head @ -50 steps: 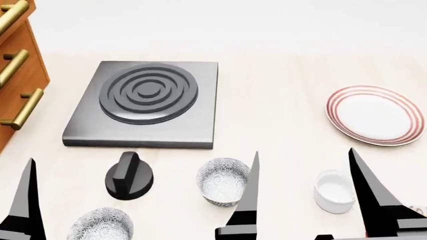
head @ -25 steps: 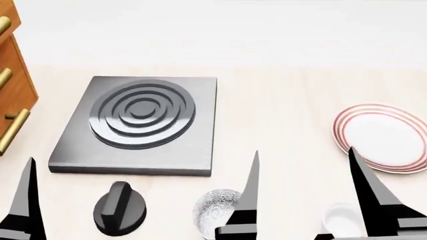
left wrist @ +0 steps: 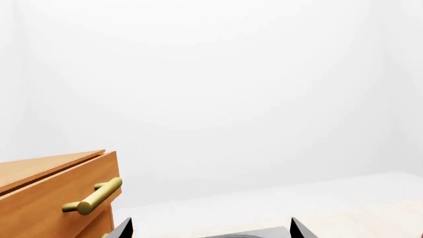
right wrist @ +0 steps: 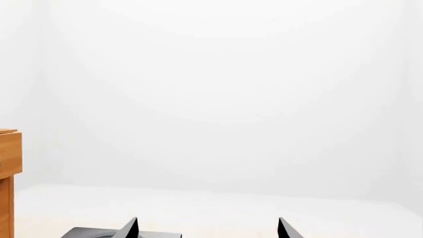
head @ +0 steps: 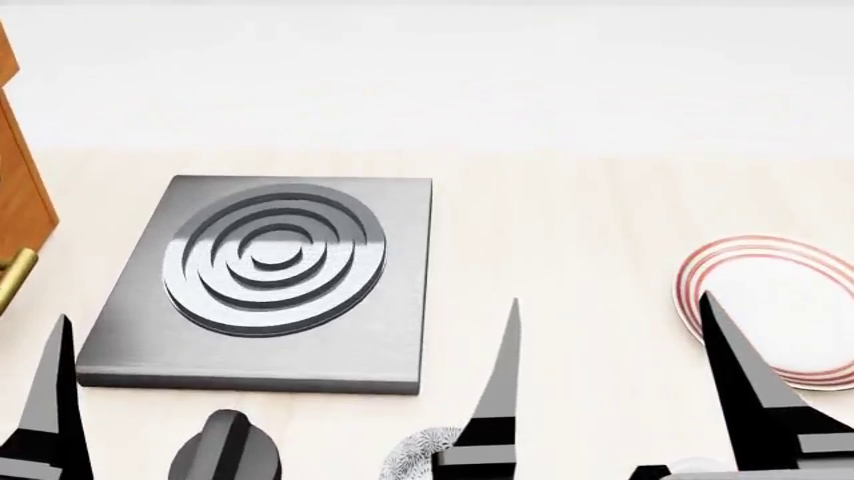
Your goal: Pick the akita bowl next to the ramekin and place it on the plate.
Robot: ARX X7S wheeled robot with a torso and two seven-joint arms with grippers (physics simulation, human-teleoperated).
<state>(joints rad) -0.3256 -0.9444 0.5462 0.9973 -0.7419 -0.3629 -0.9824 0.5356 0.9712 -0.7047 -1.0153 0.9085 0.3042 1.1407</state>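
Note:
Only the patterned rim of the akita bowl [head: 424, 452] shows, at the bottom edge of the head view, partly behind one finger of my right gripper [head: 609, 297]. A sliver of the white ramekin [head: 694, 466] peeks out to its right, low between that gripper's fingers. The red-ringed plate [head: 787, 305] lies farther back on the right with nothing on it. My right gripper stands open above the bowl and ramekin, holding nothing. My left gripper [left wrist: 210, 225] is open too. One of its fingers [head: 54, 400] rises at the head view's far left.
A dark square hot plate [head: 267, 270] with raised rings sits at centre left, and a black knob [head: 224, 455] stands in front of it. A wooden drawer cabinet [head: 20, 210] with brass handles [left wrist: 92, 197] borders the left side. White wall lies beyond.
The head view has tilted upward, so everything on the table has slid down the frame. The bowl and ramekin are now nearly cut off, and the nearer twin bowl has left the view.

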